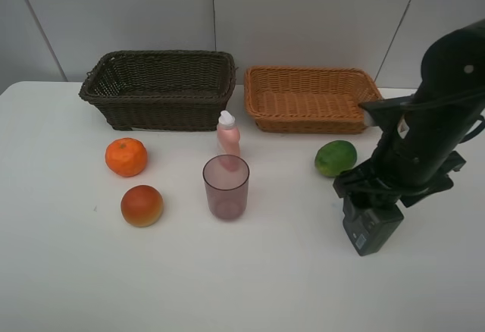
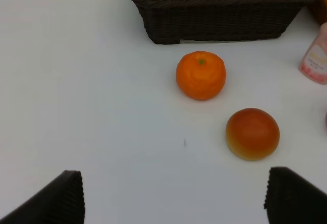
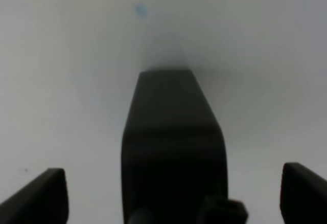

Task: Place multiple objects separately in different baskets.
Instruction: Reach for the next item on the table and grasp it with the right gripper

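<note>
Both right fingers are spread wide with nothing gripped. Dark pump bottle sits on the counter centred between them, long axis apparently running straight away from the wrist. Right arm is the nearer one; closing across the body looks right. Left fingers are parted and empty, near the tangerine.
</note>
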Action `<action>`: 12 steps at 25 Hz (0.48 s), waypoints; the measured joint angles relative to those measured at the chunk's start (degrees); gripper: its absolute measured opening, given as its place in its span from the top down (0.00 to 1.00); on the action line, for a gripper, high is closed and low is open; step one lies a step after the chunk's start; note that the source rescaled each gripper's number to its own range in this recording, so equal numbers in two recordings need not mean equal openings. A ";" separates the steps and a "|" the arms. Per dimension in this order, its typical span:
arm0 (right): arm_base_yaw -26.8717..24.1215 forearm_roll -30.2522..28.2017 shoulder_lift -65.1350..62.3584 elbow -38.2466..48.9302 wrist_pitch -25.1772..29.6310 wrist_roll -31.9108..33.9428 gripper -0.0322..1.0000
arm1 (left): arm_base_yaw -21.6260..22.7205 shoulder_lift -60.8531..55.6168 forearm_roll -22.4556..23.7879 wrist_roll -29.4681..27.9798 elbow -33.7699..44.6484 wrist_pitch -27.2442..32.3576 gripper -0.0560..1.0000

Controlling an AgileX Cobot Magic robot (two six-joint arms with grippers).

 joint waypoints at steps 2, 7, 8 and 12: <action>0.00 0.06 0.38 0.55 -1.13 0.00 0.08 | 0.00 0.00 0.00 0.00 0.00 0.00 0.07; 0.00 0.00 0.81 0.84 -3.96 0.00 0.08 | 0.00 0.00 0.00 0.00 0.00 0.00 0.07; 0.00 0.00 0.81 0.84 -4.20 0.00 0.08 | 0.00 0.00 0.00 0.00 0.00 0.00 0.07; 0.00 0.00 2.14 0.84 -4.29 0.00 0.08 | 0.00 0.00 0.00 0.00 0.00 0.00 0.07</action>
